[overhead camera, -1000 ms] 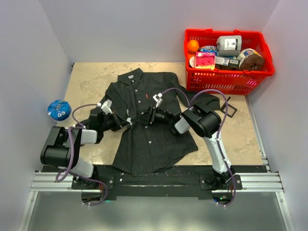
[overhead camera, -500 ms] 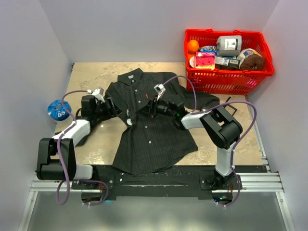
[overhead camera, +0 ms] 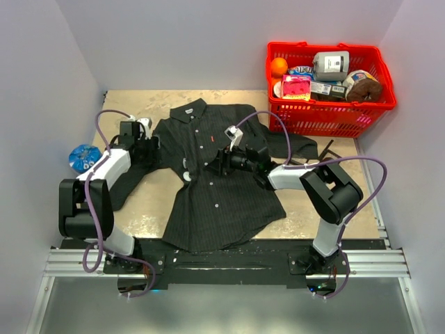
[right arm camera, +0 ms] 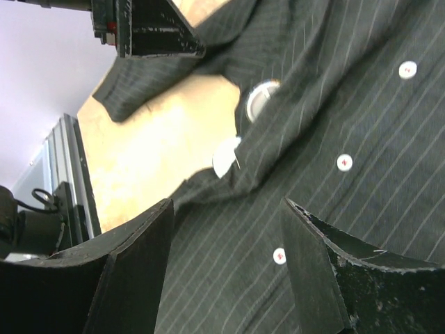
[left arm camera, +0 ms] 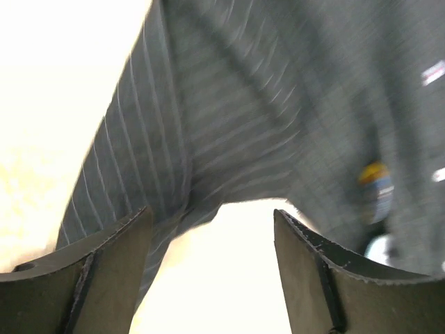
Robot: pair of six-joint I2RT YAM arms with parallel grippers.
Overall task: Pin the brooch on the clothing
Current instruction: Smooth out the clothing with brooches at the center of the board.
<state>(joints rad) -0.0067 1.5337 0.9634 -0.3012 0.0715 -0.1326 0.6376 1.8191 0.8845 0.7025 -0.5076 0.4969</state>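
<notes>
Clothing (overhead camera: 208, 188) flat mid-tabletop, collar toward far edge; brooch (right arm camera: 226, 157) sitting on its rumpled side nearest the left edge; left fingers (left arm camera: 104, 271) and right fingers (right arm camera: 327, 271) released, empty; pinning apparently done, clasp closure unverifiable, only retreat remaining.

Look to your far right corner: a red basket (overhead camera: 332, 118) stands on the table (overhead camera: 132, 104), holding an orange (overhead camera: 279, 67), a pink packet (overhead camera: 296, 86), a grey jug (overhead camera: 331, 65) and a brown round item (overhead camera: 364, 89). A blue round object (overhead camera: 85, 158) sits just beside the table's left edge.
</notes>
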